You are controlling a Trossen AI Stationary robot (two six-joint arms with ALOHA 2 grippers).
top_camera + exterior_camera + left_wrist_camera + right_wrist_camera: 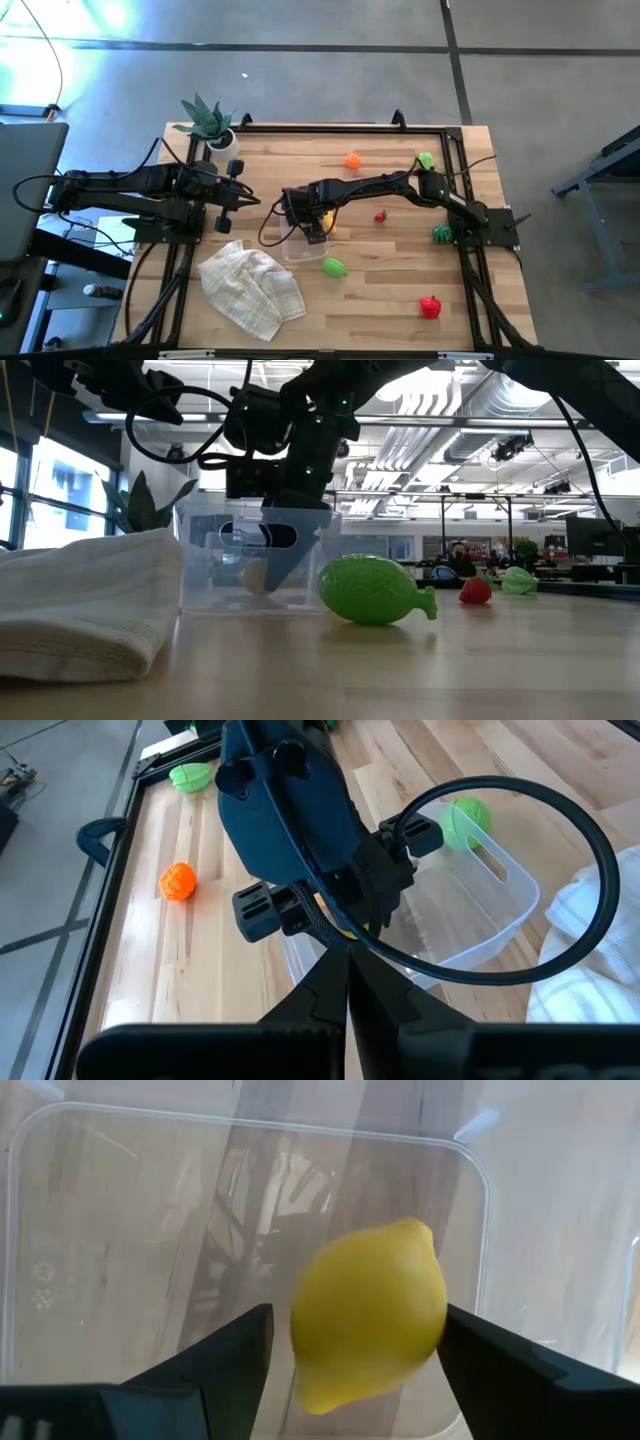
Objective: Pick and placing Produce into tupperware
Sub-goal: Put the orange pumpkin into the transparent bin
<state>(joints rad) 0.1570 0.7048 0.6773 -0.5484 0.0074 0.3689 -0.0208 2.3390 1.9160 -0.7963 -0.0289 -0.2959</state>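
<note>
The clear tupperware (296, 246) stands on the table's middle; it also shows in the low view (205, 550). My right gripper (315, 230) points down into it, open. A yellow lemon (368, 1312) sits between its fingers, low inside the tub (256, 575). My left gripper (244, 196) hovers shut and empty just left of the tub. Other produce lies loose on the table: an orange (352, 160), a green piece (334, 267), a small red piece (380, 215) and a red pepper (430, 307). My right gripper's fingers stand on either side of the lemon, pointing down from above. A gap shows between the lemon and one finger (225, 1355). At the other finger (490, 1355) the lemon's outline meets the finger's edge, and I cannot tell whether they touch.
A checked cloth (250, 288) lies bunched by the tub's near left. A potted spiky plant (210, 125) stands at the far left corner. Two more green pieces lie at the right (425, 160) (442, 233). Black rails edge the table.
</note>
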